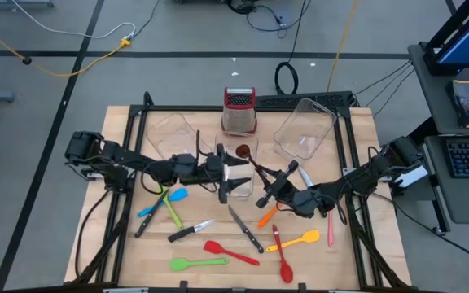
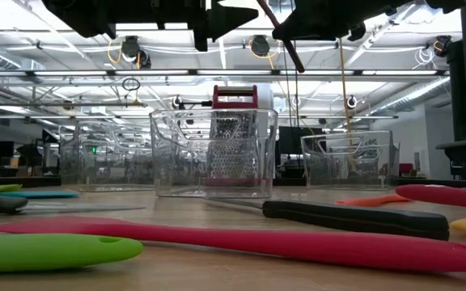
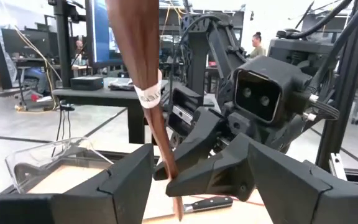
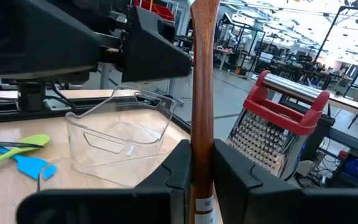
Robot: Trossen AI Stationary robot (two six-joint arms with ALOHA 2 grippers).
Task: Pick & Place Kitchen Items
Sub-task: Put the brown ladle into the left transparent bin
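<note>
A brown wooden spoon (image 1: 251,163) hangs in the air over the middle of the table, bowl end (image 1: 241,151) up. My right gripper (image 1: 269,189) is shut on its handle. My left gripper (image 1: 231,181) faces it from the left, open, its fingertips just short of the handle (image 3: 143,56). Below, coloured spatulas and spoons and black-handled knives (image 1: 247,229) lie flat on the wood. My right gripper pinches the spoon's handle (image 4: 202,134) between its two fingers, low on the handle near the free end (image 3: 176,208). The fingers come level from the table's right and lie across the handle. The spoon stands nearly upright, lifted clear of the table.
A steel grater (image 1: 238,110) with a red top stands at the far middle. Clear tubs sit at the far left (image 1: 173,134), far right (image 1: 304,126) and under the grippers (image 1: 238,189). Utensils such as a red spatula (image 1: 230,252) and a green spoon (image 1: 195,263) fill the near half.
</note>
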